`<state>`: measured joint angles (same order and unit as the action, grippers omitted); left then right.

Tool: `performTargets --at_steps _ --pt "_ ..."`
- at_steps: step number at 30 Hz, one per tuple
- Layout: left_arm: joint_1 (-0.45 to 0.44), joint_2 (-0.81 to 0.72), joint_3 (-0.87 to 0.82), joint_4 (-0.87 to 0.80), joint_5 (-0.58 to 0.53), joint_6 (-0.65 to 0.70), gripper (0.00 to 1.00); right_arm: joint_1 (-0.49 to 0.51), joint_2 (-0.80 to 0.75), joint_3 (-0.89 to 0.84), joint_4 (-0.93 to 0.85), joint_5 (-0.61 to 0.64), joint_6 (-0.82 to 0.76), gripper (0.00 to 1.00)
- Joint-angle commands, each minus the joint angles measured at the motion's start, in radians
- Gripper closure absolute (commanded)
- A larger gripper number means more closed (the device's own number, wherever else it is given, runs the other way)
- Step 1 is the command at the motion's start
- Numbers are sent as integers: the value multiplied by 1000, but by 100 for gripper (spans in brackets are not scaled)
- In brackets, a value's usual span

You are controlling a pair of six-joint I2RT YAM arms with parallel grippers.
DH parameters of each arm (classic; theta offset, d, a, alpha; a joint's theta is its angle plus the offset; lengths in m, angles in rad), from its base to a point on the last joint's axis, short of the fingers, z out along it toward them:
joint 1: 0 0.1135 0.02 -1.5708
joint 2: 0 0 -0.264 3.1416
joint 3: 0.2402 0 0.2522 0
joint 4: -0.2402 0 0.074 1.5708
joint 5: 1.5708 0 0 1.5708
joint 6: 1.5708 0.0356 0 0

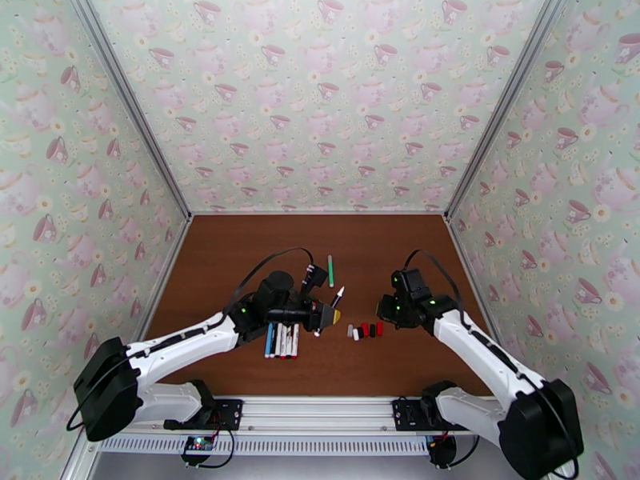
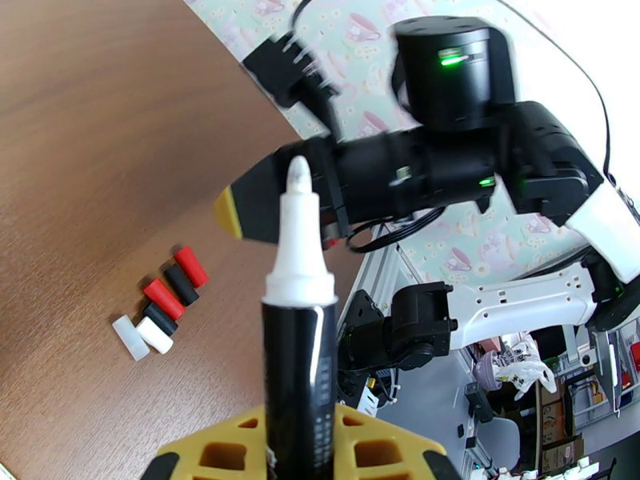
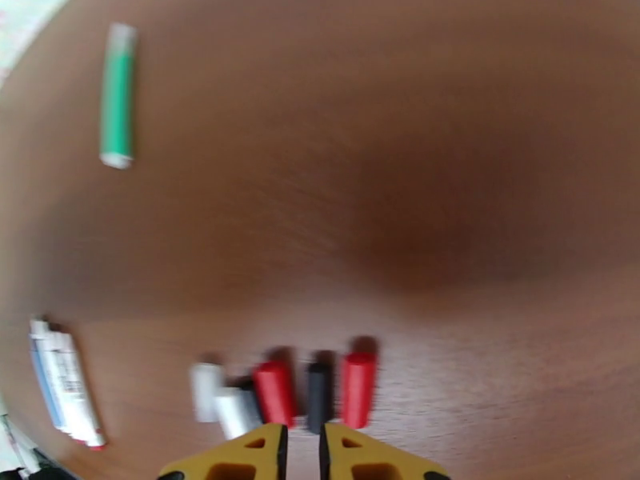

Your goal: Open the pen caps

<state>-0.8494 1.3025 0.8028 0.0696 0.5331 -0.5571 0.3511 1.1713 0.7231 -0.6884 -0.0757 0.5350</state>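
My left gripper (image 1: 326,316) is shut on a pen (image 1: 336,302) with a black barrel, tilted up to the right. In the left wrist view that pen (image 2: 299,330) stands between the yellow fingers (image 2: 216,450), its white tip bare. Several pen caps (image 1: 365,331), red, black and white, lie in a short row on the table. The same pen caps (image 3: 276,392) lie just beyond my right gripper (image 3: 304,454), which is slightly open with nothing seen between its fingers. From the left wrist, the right gripper (image 2: 232,211) hovers above the pen caps (image 2: 164,300).
Several more pens (image 1: 282,341) lie side by side near the front, left of the caps, seen again as pens (image 3: 64,382) at the lower left. A green pen (image 1: 330,270) lies alone farther back. Bare brown tabletop (image 1: 240,242) stretches to the patterned walls.
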Motion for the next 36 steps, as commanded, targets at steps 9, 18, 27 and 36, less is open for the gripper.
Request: performTargets --at_steps 9,18,27,36 --pt "3 8 -2 -19 -23 6 93 -49 143 -18 28 48 -37 92" --pt "0 33 -2 -7 -13 4 93 -75 197 -14 39 37 -62 87" --pt "-11 59 -2 22 -9 -7 93 -76 231 -17 52 11 -66 83" --pt "-17 83 22 10 -2 -3 93 -75 238 -36 64 -5 -63 74"
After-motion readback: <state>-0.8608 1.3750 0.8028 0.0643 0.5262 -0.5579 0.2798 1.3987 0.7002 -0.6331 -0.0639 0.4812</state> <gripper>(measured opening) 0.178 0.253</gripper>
